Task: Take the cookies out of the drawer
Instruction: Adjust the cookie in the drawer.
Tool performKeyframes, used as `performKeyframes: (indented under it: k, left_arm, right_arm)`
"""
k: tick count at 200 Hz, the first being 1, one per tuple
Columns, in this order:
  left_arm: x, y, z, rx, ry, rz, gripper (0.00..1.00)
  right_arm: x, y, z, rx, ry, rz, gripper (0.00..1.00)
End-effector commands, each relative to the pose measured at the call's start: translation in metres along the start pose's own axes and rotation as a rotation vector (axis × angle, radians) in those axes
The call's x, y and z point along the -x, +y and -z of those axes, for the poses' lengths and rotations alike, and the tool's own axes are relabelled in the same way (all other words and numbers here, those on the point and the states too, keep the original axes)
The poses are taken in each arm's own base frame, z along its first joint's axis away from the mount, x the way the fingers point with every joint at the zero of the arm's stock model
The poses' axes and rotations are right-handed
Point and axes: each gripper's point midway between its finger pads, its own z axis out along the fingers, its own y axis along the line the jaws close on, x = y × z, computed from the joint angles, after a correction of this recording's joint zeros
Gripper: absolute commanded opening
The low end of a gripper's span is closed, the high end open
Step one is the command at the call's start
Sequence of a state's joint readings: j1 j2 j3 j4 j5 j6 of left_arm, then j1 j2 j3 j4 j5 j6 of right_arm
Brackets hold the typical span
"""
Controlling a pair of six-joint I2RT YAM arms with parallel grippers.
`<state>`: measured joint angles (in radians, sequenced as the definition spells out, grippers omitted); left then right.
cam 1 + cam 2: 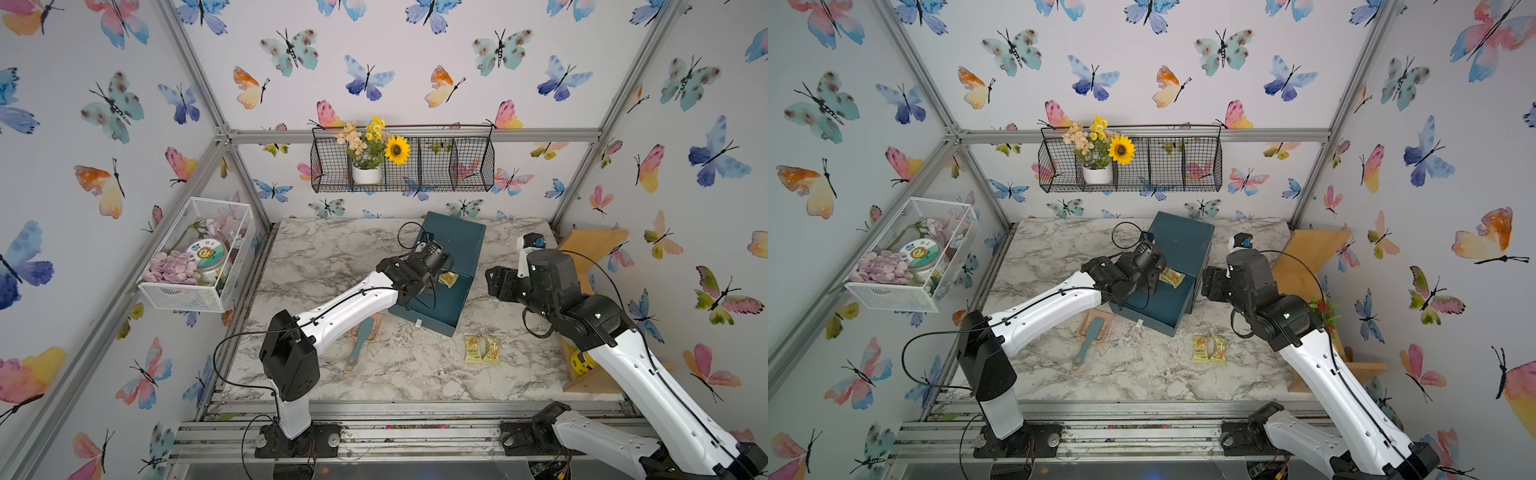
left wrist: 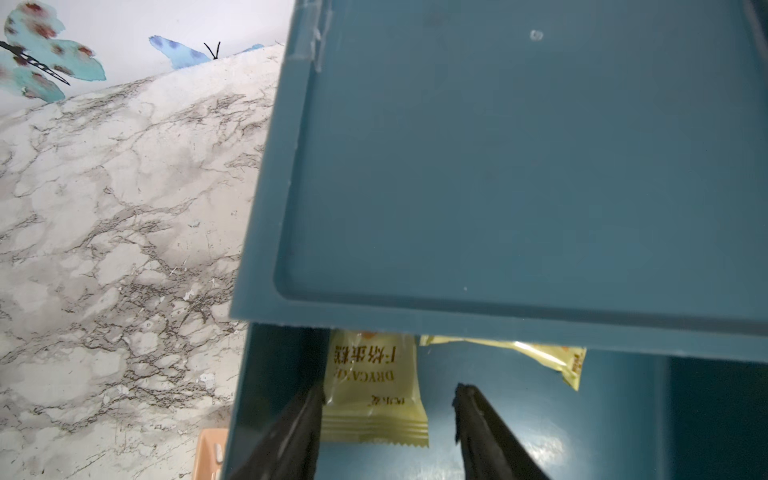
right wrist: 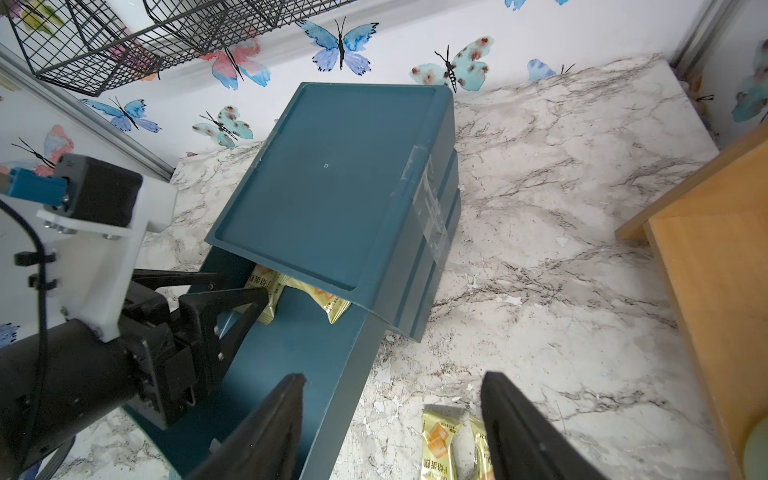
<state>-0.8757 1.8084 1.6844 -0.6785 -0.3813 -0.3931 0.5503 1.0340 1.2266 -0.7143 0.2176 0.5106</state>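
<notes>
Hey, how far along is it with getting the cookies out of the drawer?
Done: two yellow cookies lie on the table beside the open drawer. In hand: the left hand is inside the drawer, open around one packet, not yet gripping. Left: that packet and a second packet beside it. The right hand hovers open, empty.

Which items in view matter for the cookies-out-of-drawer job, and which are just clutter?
Job: open drawer; two cookie packets inside it; two cookie packets out on the table; left gripper, open over one packet; right gripper, open.
Clutter: brush on dustpan; wire basket with flowers; white mesh basket; wooden shelf.
</notes>
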Motion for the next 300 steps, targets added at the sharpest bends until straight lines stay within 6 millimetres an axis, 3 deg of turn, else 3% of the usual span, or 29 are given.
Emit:
performKeyframes:
  k: [1, 86, 149, 170, 182, 228, 300]
  left_arm:
    - [-0.002, 0.006, -0.015, 0.045, 0.006, -0.001, 0.54]
    - [-0.020, 0.002, -0.026, 0.031, 0.082, 0.024, 0.47]
    - [-0.050, -0.018, 0.000, 0.000, 0.127, 0.028, 0.40]
    - [-0.049, -0.020, 0.009, 0.001, 0.112, 0.035, 0.40]
    - [-0.042, -0.019, 0.011, 0.013, 0.091, 0.043, 0.42]
    - [-0.014, -0.009, 0.005, 0.073, 0.028, 0.066, 0.65]
    - [-0.026, -0.022, -0.007, 0.000, 0.090, 0.037, 0.69]
  right_arm:
    - [0.013, 0.001, 0.004, 0.000, -0.045, 0.001, 0.71]
    - [0.011, -0.002, 0.007, -0.003, -0.050, 0.009, 0.70]
    - [0.009, -0.002, 0.006, -0.001, -0.047, 0.021, 0.70]
    - [0.009, -0.002, 0.006, 0.001, -0.046, 0.020, 0.70]
    - [0.008, -0.001, 0.005, 0.003, -0.045, 0.020, 0.70]
    - [0.008, 0.001, 0.005, 0.011, -0.041, 0.020, 0.70]
    - [0.009, 0.000, 0.007, 0.006, -0.043, 0.015, 0.70]
